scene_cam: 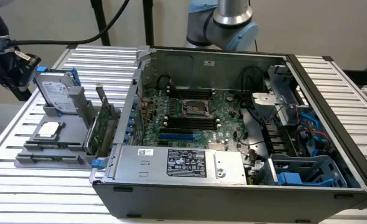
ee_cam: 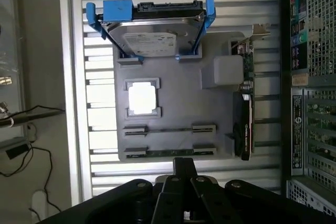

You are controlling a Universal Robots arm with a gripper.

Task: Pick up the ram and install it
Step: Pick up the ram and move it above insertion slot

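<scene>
The black robot hand [ee_cam: 184, 163] is hovering above the slatted aluminium table [scene_cam: 46, 196], its fingers pressed together and gripping nothing. The ram [ee_cam: 168, 152], a long, thin green circuit-board stick, is lying in the near-edge slot of the grey plastic fixture tray [ee_cam: 178, 103], apart from the hand. The tray is sitting just beside the open grey computer case [scene_cam: 233, 200], on the exterior view's left. A silver hard drive [ee_cam: 152, 38] in a blue bracket is standing at the tray's far end.

Tool [ee_cam: 185, 167] near ram [ee_cam: 168, 152] in gray holder [ee_cam: 181, 109] w/ HDD [ee_cam: 152, 38], CPU [ee_cam: 143, 98]
</scene>
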